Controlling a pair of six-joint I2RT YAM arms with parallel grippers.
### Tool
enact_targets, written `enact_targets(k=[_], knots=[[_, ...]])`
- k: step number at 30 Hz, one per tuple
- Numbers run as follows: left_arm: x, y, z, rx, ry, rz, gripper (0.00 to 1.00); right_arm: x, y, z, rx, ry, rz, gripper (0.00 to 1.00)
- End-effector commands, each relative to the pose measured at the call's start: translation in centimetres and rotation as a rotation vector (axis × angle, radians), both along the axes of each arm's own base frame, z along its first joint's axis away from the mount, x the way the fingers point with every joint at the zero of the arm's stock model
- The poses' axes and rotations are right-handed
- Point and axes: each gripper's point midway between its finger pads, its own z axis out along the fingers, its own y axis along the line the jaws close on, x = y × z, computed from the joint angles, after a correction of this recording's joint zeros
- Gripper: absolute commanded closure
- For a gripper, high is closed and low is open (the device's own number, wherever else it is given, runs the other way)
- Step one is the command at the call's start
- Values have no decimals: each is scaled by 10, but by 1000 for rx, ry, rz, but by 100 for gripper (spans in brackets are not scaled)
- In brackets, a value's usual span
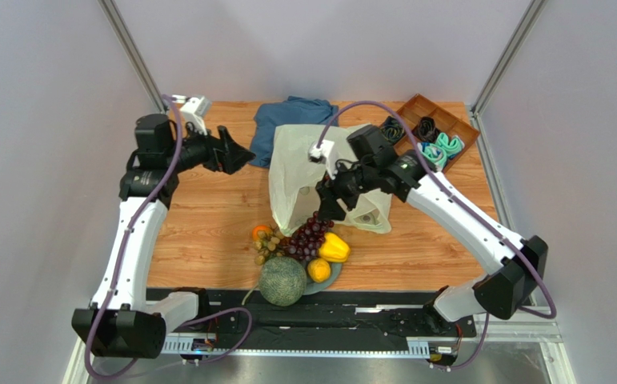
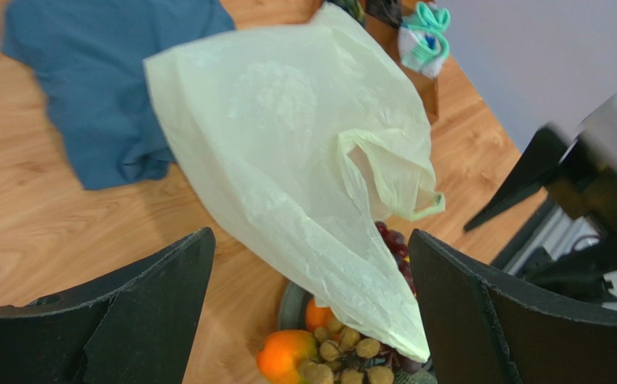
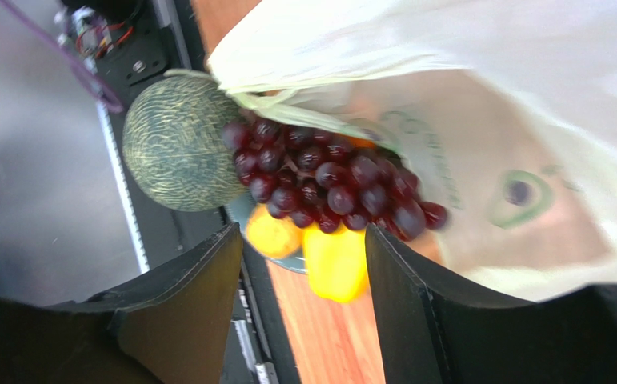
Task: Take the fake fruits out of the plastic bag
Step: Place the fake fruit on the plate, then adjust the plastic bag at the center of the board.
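The pale yellow-green plastic bag (image 1: 311,164) lies crumpled mid-table, its mouth toward the front. The fake fruits sit at the mouth on a grey plate (image 1: 334,279): netted green melon (image 1: 282,281), purple grapes (image 1: 309,237), yellow piece (image 1: 334,247), oranges (image 1: 318,270), tan pieces (image 1: 266,246). My left gripper (image 1: 239,154) is open and empty, left of the bag (image 2: 303,160). My right gripper (image 1: 327,204) is open and empty, over the bag's front part just behind the grapes (image 3: 327,176). The right wrist view shows the melon (image 3: 177,144) and the yellow piece (image 3: 335,260).
A blue cloth (image 1: 287,120) lies behind the bag. A brown tray (image 1: 415,108) holding rolled socks (image 1: 439,148) stands at the back right. The table's front edge and the black rail (image 1: 351,316) lie just beyond the melon.
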Motion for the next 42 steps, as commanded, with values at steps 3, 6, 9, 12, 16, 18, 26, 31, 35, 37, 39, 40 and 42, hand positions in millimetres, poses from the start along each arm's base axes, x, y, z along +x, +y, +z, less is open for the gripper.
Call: enact_targets(k=[3,6,9,12,16,18,26,31,35,37,39,40,42], knots=[[11,-35,-41,73,117,-101,1,61,-60,27,-49,-177,-279,36],[24,-36,-65,93,194,-55,1,90,-86,17,-101,-195,-426,34],[34,-41,-79,101,242,-64,1,111,-108,4,-139,-215,-519,30],[42,-54,-90,87,300,-117,1,126,-127,-19,-210,-209,-577,28],[60,-61,-110,139,347,-107,1,149,-149,-48,-314,-213,-631,25],[67,-65,-117,149,362,-117,1,162,-157,-63,-348,-186,-655,23],[92,-62,-148,204,459,-63,17,215,-168,-105,-443,-120,-694,26],[115,-75,-150,168,437,-100,66,250,-141,-95,-345,-119,-655,68],[135,-80,-145,159,398,-101,100,270,-120,-89,-262,-114,-633,92],[147,-80,-140,171,366,-92,100,279,-113,-87,-234,-117,-634,100],[156,-80,-139,184,344,-92,100,290,-106,-85,-218,-133,-634,100],[162,-80,-129,185,314,-90,100,293,-104,-86,-213,-136,-631,100],[169,-81,-126,194,290,-92,100,301,-98,-81,-193,-154,-631,100]])
